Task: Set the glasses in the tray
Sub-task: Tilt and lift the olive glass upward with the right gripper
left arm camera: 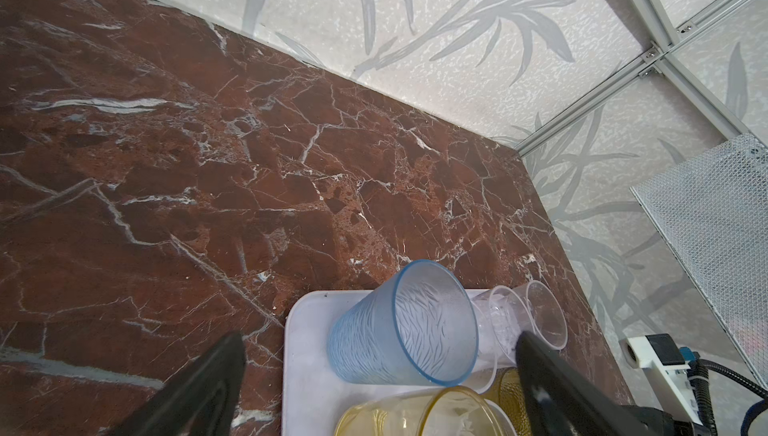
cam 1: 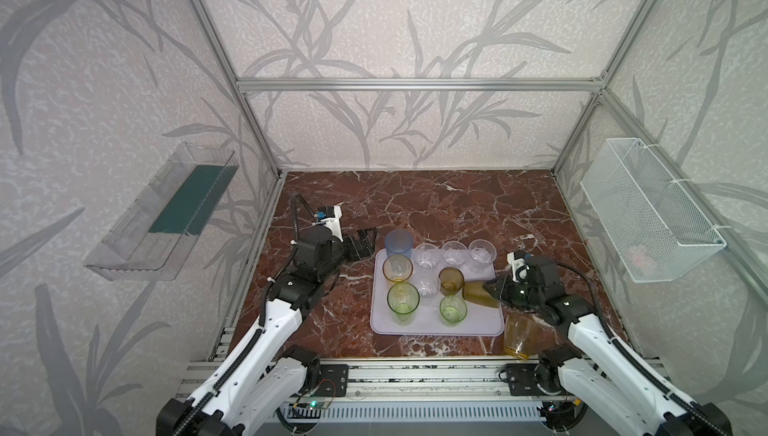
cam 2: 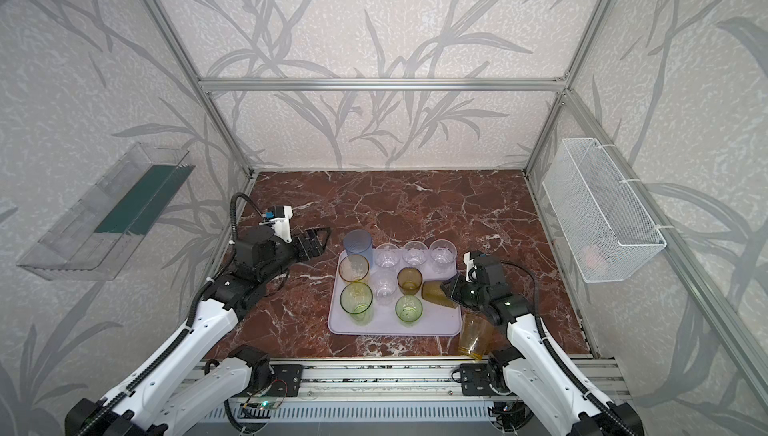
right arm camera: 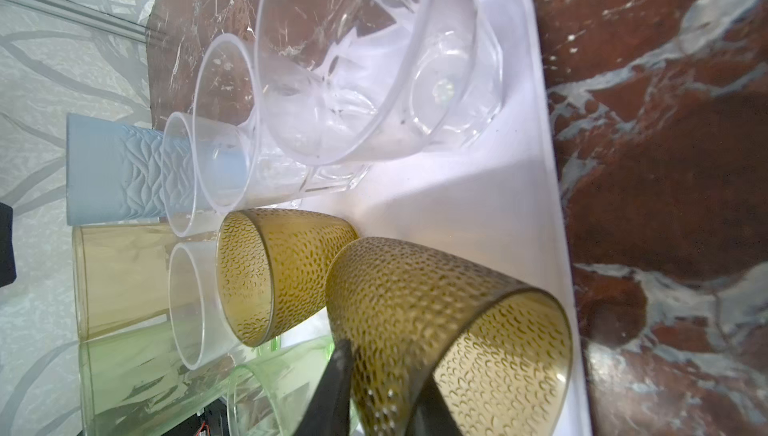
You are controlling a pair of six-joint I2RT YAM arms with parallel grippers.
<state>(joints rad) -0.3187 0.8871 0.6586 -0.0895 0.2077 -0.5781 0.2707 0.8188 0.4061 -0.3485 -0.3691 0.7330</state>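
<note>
both top views, 11 glasses, 1 tray, olive glass in r tool

The pale lilac tray lay flat on the surface. Standing upright on it were a frosted blue-grey tumbler at the far left corner, three clear faceted tumblers along the far edge, a fourth clear tumbler, an amber tumbler, an olive-brown tumbler and two light green tumblers. A second olive-brown tumbler lay tipped over at the right edge. A second amber tumbler lay on its side on the surface, just off the near right corner.
</note>
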